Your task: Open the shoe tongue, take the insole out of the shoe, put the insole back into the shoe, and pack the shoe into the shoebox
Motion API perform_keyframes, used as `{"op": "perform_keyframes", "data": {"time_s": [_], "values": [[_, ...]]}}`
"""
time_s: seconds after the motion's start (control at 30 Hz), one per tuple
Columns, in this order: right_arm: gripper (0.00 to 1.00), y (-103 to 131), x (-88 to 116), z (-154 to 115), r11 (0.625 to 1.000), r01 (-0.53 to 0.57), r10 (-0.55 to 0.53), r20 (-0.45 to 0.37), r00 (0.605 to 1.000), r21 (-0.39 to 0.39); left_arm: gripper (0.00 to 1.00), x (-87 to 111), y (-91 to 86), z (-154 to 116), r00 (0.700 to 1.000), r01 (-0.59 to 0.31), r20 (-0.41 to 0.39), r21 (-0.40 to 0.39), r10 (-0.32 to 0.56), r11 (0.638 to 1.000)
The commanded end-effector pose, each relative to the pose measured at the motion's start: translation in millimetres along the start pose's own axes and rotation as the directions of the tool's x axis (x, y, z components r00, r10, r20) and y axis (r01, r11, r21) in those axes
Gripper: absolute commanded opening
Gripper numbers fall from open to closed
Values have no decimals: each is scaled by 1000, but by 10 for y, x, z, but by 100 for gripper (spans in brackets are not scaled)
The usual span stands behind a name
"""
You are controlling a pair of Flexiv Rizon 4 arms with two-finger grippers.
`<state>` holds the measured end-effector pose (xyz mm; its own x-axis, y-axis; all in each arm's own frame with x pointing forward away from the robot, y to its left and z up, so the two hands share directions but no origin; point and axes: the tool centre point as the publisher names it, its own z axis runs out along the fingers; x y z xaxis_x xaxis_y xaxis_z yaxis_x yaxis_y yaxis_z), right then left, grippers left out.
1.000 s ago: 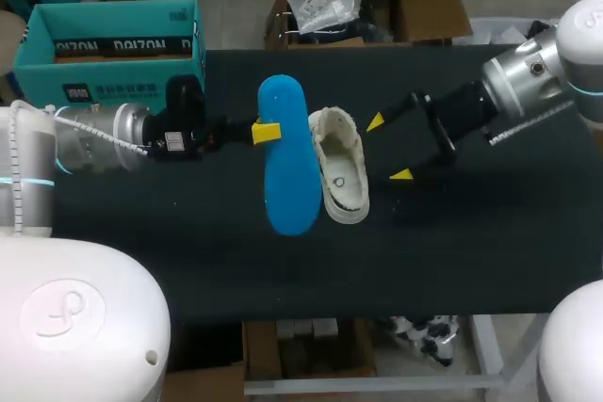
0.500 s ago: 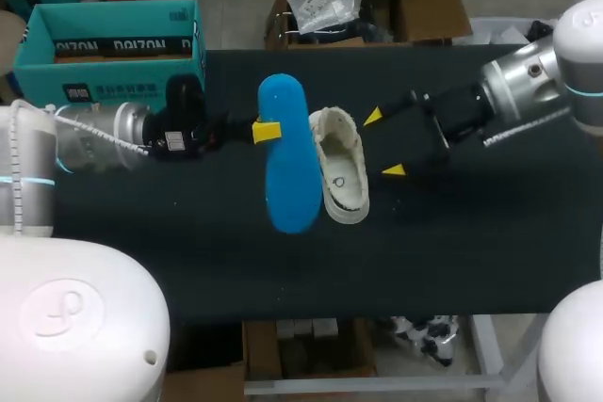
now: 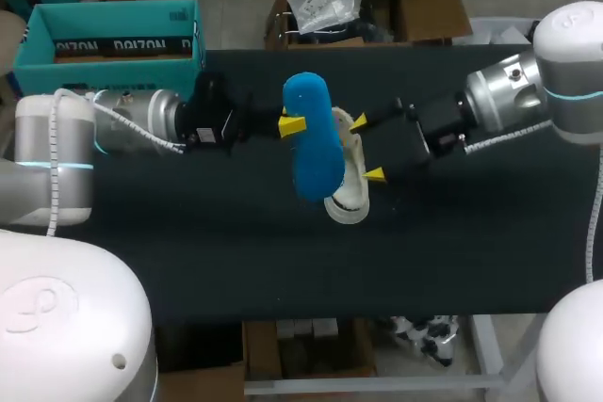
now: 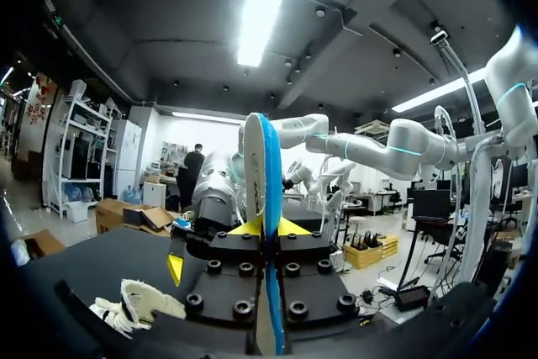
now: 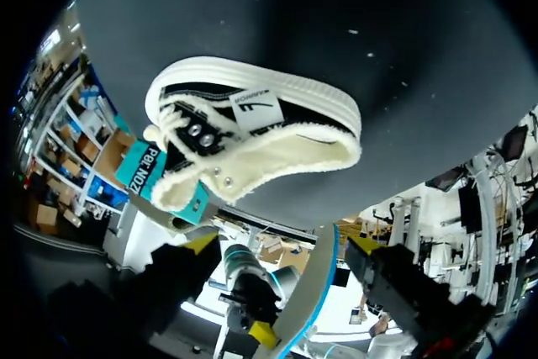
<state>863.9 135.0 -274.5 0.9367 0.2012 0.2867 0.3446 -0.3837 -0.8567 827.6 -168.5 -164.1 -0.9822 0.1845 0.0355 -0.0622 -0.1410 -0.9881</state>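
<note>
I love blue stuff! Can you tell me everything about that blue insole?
The insole is bright blue on one face and pale on the other. It is thin, long and rounded, and looks soft and foamy. My left gripper pinches it near the middle, both fingers on it, holding it upright, blue face toward my head, over the cream shoe, not inside it.

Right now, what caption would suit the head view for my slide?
Left hand holds the blue insole over the white shoe; the open right hand is beside it.
</note>
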Motion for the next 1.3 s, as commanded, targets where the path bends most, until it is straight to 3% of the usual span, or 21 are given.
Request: {"op": "perform_keyframes", "data": {"time_s": [0.03,0.13,0.3,0.5,0.53,0.6,1.03,1.2,1.27,1.3], "values": [[96,-32,-126,16,1000,-24,24,-21,999,15,0,-131,142,72,992,-63,-106,32,66,998],[76,-30,-180,51,998,-55,56,-33,998,32,0,-144,178,115,984,-130,-117,39,134,991],[68,-4,-236,116,994,-90,93,-43,995,67,0,-189,213,175,973,-187,-124,52,193,981],[70,-11,-254,163,990,-104,109,-54,993,97,0,-196,287,256,963,-227,-135,48,231,973],[67,-14,-256,168,989,-105,111,-54,992,101,0,-196,303,270,963,-228,-137,46,232,973],[48,-17,-258,173,989,-109,115,-56,992,101,0,-193,332,292,961,-232,-141,42,236,972],[38,56,-252,137,986,-109,121,-87,989,125,0,-199,413,273,956,-248,-156,21,249,968],[22,72,-238,117,985,-104,117,-94,989,134,0,-198,414,265,954,-255,-158,16,254,967],[0,83,-232,122,985,-99,113,-93,989,142,0,-198,420,266,954,-254,-160,17,253,967],[0,88,-230,127,985,-98,112,-92,989,144,0,-199,424,268,954,-252,-162,14,251,968]]}}
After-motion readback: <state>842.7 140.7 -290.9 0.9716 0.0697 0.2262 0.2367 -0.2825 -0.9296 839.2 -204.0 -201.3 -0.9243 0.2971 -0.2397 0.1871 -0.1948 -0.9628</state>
